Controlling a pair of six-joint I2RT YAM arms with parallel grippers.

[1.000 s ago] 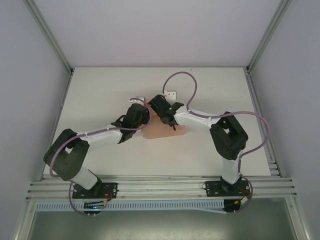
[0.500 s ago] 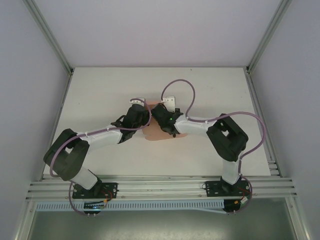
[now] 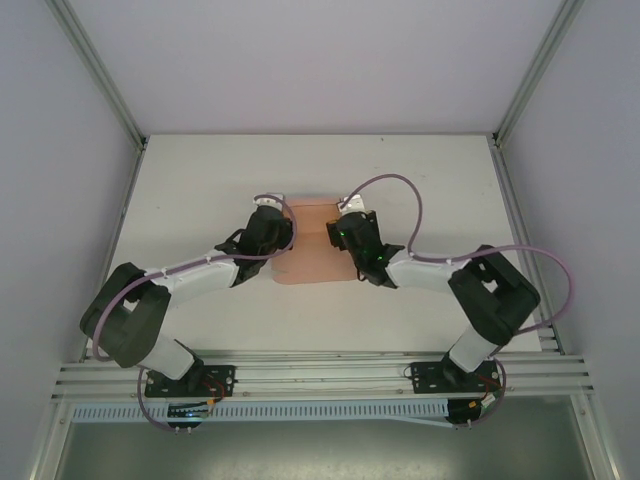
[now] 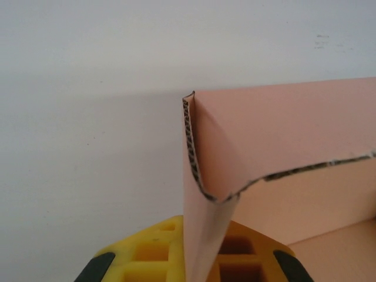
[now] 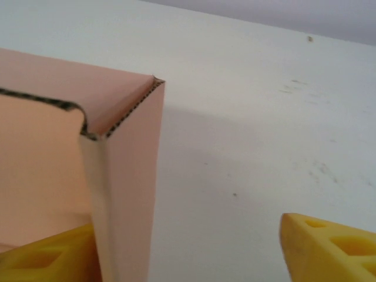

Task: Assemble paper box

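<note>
While the paper box (image 3: 312,252) sits mid-table (image 3: 200,180) between the two arms, you have it only partly formed. Your left gripper (image 4: 197,258) is pinched tight on the upright wall at the box's left side, the card standing between its yellow fingers (image 4: 147,255). Your right gripper (image 5: 188,249) stands wide. One finger is just beside the right wall and the other well apart over bare table, so it clamps nothing. Both wrist views show a raised corner where a side wall meets the far wall, so I judge those folds done. Locking the walls and closing any remaining flaps looks left to do, though the overhead view is too small to confirm.
</note>
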